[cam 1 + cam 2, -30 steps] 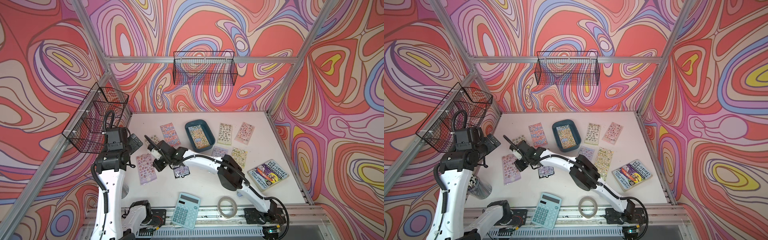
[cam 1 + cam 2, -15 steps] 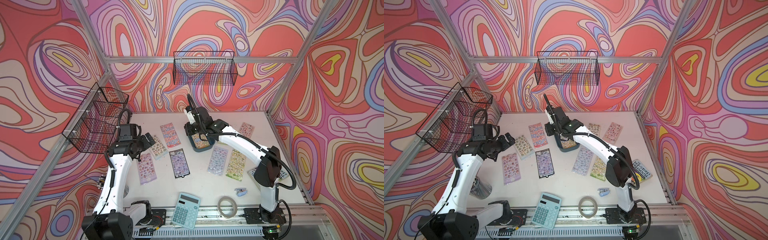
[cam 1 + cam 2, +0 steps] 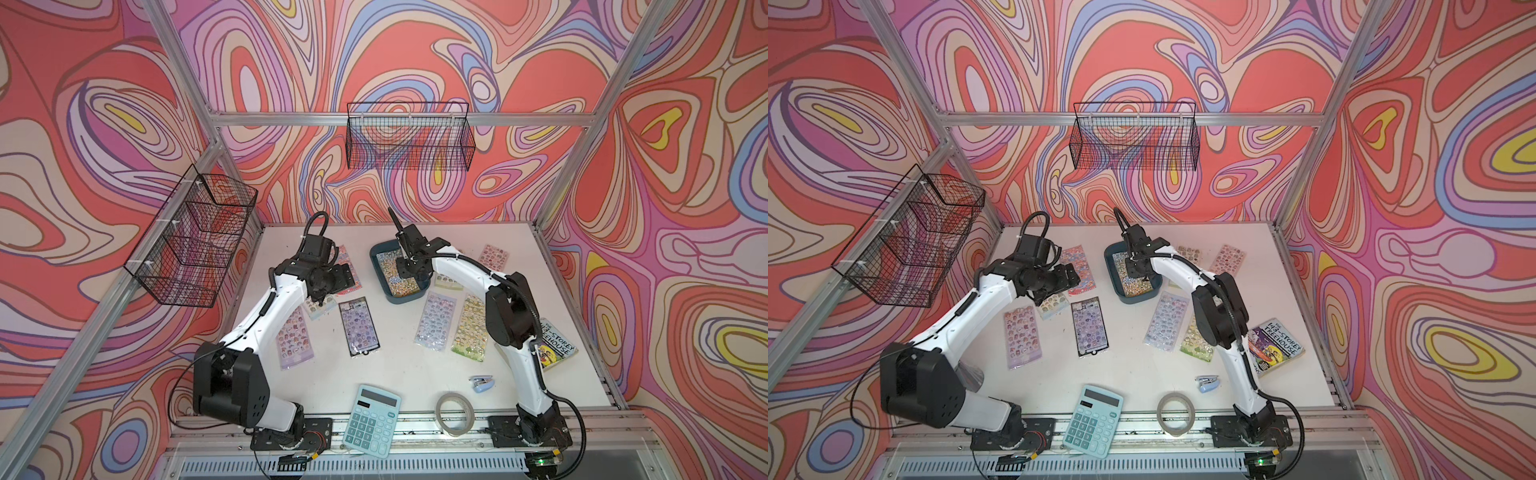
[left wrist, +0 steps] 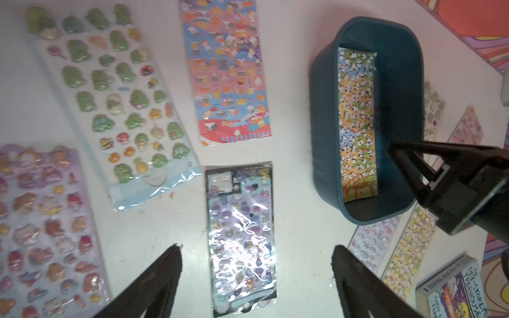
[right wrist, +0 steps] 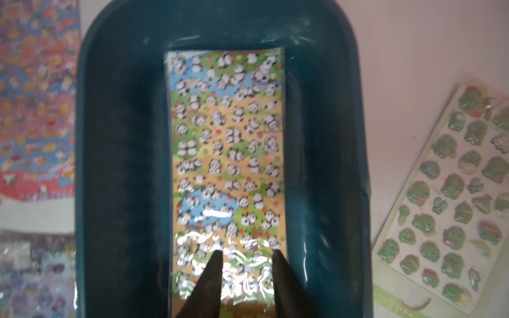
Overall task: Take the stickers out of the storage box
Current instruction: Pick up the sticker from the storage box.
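Tutor: Since a second earlier the right gripper (image 5: 248, 254) had crossed to the storage box (image 5: 124, 165), jaws part-open and empty, tips at the panda stickers (image 5: 228, 137) lying inside.
Pupil: Step?
Tutor: Reaching. Next, probably pinch the sheet's edge and lift. Meanwhile the left gripper (image 4: 257, 249) hung wide open, empty.

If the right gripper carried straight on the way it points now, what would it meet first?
The panda sticker sheet lying flat in the storage box. The right gripper points down into the box, fingers apart over one end of the sheet; whether they already touch it is unclear.
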